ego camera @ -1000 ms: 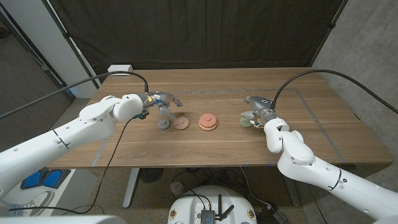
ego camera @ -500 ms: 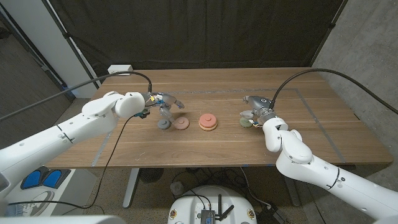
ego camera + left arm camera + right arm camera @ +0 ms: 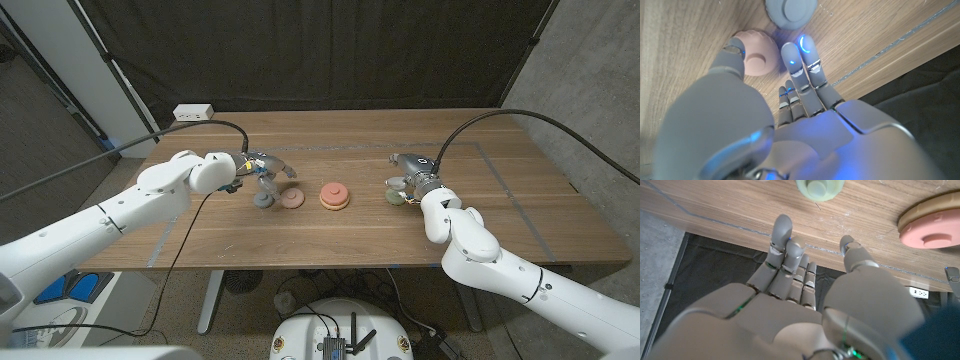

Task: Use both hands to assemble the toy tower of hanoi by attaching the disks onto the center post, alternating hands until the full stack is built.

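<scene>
**Left hand moves closer over the grey and pink disks**

Compared with one second ago, the left hand point(image 3: 262, 166) has shifted a little toward the middle of the worktop point(image 3: 350, 235), and it now hangs just above the grey disk point(image 3: 263, 200) and the pink disk point(image 3: 290, 198). The two disks lie in the same places as before, side by side and almost touching. The right hand point(image 3: 408, 178) has not changed its place; it stays next to the pale green disk point(image 3: 394, 196). The base with the larger salmon disk point(image 3: 334, 195) stands between the two groups, unchanged.

In the left wrist view the fingers point(image 3: 802, 55) are spread and released, holding nothing; their tips are near the grey disk point(image 3: 790, 13), and the thumb is close to the pink disk point(image 3: 757, 55), but I cannot tell if it touches it. In the right wrist view the fingers point(image 3: 782, 235) are also released and apart, near the green disk point(image 3: 819, 189), which is cut off by the edge of the picture. The salmon disk point(image 3: 935, 227) is also partly cut off there. The center post is small but visible in the head view.
</scene>
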Controlling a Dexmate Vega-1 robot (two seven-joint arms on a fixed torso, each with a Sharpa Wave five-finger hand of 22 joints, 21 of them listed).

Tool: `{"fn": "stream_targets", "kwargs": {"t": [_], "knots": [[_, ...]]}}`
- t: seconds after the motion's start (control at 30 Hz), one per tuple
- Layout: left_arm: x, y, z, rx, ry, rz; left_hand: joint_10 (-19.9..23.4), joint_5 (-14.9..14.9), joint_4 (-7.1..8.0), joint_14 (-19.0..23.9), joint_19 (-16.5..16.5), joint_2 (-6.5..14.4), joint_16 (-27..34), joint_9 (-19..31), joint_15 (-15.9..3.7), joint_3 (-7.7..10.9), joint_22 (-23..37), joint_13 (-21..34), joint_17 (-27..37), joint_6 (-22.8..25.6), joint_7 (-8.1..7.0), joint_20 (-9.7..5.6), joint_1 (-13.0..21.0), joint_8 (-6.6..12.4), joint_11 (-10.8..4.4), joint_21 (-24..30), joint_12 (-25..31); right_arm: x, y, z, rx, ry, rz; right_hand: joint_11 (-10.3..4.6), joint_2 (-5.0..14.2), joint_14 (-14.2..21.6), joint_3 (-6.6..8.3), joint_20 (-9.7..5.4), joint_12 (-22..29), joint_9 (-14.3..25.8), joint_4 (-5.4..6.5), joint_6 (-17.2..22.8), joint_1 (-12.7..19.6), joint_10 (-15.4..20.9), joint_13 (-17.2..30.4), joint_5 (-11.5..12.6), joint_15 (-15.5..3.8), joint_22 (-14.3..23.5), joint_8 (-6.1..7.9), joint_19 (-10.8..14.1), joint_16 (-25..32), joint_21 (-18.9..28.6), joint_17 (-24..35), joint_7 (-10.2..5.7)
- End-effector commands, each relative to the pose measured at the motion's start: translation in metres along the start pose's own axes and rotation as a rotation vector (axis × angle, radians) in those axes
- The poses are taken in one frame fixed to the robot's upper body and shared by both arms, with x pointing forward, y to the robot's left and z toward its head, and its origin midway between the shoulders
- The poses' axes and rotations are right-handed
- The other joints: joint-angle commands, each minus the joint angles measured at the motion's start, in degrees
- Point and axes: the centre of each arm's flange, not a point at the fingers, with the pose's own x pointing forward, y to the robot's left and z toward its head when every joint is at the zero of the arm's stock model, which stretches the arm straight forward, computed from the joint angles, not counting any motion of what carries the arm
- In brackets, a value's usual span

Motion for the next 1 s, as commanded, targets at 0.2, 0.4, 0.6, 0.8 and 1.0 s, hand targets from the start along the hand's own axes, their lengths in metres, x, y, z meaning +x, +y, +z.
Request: {"fn": "stream_targets", "kwargs": {"t": [0.2, 0.4, 0.6, 0.8, 1.0], "knots": [[0.008, -0.018, 0.010, 0.011, -0.024, 0.010, 0.58, -0.43, 0.28, -0.24, 0.17, 0.13, 0.41, -0.04, -4.11, -0.21, 0.03, -0.04, 0.02, 0.80, -0.49, -7.67, -0.58, 0.74, 0.00, -0.03, 0.51, 0.001, 0.000, 0.002, -0.003, -0.004, 0.000, 0.08, 0.67, -0.03, 0.37, -5.86, -0.04, 0.06, 0.01, 0.29, 0.05, 0.51, 0.36, 0.21, -3.92, 0.11, 0.22, -0.09, -0.04, 0.39, 0.12, -0.14], [0.009, -0.019, 0.010, 0.019, -0.012, 0.041, 0.87, -0.48, 0.20, -0.26, 0.39, 0.26, 0.45, -0.08, -4.11, -0.22, 0.02, -0.13, -0.05, 1.22, -0.58, -7.70, -0.55, 0.96, -0.18, 0.01, 0.60, 0.000, 0.000, 0.001, -0.003, -0.001, 0.001, 0.03, 0.75, -0.06, 0.41, -5.87, -0.04, 0.05, -0.02, 0.41, 0.13, 0.64, 0.43, 0.27, -3.92, 0.11, 0.22, -0.09, -0.08, 0.41, 0.11, -0.13], [0.010, -0.022, 0.014, 0.046, -0.007, 0.050, 1.68, -0.48, 0.06, 0.09, 0.63, 0.57, 0.75, -0.12, -4.12, -0.11, 0.03, -0.23, 0.10, 2.01, -0.66, -7.76, -0.31, 1.29, -0.33, 0.10, 0.86, -0.001, 0.000, 0.000, -0.002, 0.001, 0.003, -0.06, 0.82, 0.02, 0.44, -5.86, -0.10, 0.07, 0.00, 0.45, 0.12, 0.61, 0.49, 0.31, -3.91, 0.10, 0.22, -0.11, -0.03, 0.40, 0.19, -0.12], [0.012, -0.024, 0.016, 0.053, -0.006, 0.040, 1.94, -0.45, -0.05, 0.18, 0.61, 0.86, 0.84, -0.14, -4.13, 0.04, 0.05, -0.30, 0.14, 2.20, -0.93, -7.78, -0.05, 1.36, -0.53, 0.13, 0.90, -0.002, 0.000, -0.001, -0.002, 0.002, 0.001, -0.04, 0.90, -0.02, 0.49, -5.87, -0.16, 0.08, -0.02, 0.46, 0.19, 0.68, 0.52, 0.38, -3.91, 0.11, 0.20, -0.09, -0.07, 0.43, 0.18, -0.16], [0.014, -0.027, 0.017, 0.037, -0.002, 0.034, 2.10, -0.44, -0.13, 0.19, 0.61, 1.00, 0.88, -0.16, -4.13, 0.10, 0.06, -0.37, 0.13, 2.32, -1.04, -7.77, 0.09, 1.40, -0.58, 0.15, 0.92, -0.003, 0.000, -0.001, -0.001, 0.002, 0.004, 0.06, 1.03, -0.11, 0.56, -5.88, -0.19, 0.09, -0.02, 0.39, 0.26, 0.74, 0.56, 0.46, -3.91, 0.09, 0.13, -0.11, -0.18, 0.42, 0.09, -0.17]]}}
